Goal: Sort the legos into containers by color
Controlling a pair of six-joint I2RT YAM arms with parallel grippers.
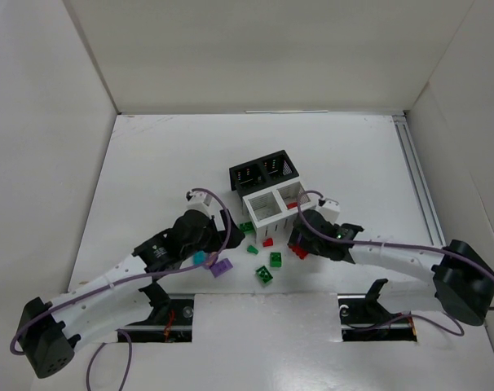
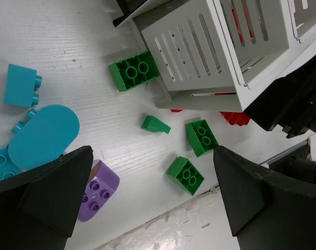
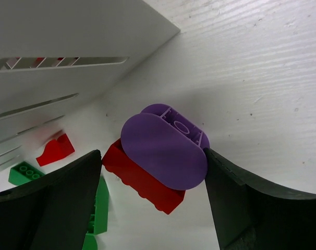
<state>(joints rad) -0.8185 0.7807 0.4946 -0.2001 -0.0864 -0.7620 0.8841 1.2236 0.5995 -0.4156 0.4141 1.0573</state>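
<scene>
The white container (image 1: 275, 204) stands in front of the black container (image 1: 263, 171); red legos (image 2: 241, 26) lie in a white cell. My right gripper (image 3: 152, 156) is open and low, straddling a purple oval lego (image 3: 166, 146) that leans on a red lego (image 3: 142, 179). Its right finger (image 3: 236, 203) touches the purple one. My left gripper (image 2: 152, 156) hangs wide open over a purple lego (image 2: 98, 190) and green legos (image 2: 185, 174). Teal legos (image 2: 22, 85) lie to its left.
More green legos (image 1: 265, 275) and a small red one (image 1: 268, 242) lie scattered before the white container. The right arm (image 1: 394, 252) reaches in from the right. Cut-outs in the table's near edge (image 1: 255, 326) hold the arm bases. White walls ring the table.
</scene>
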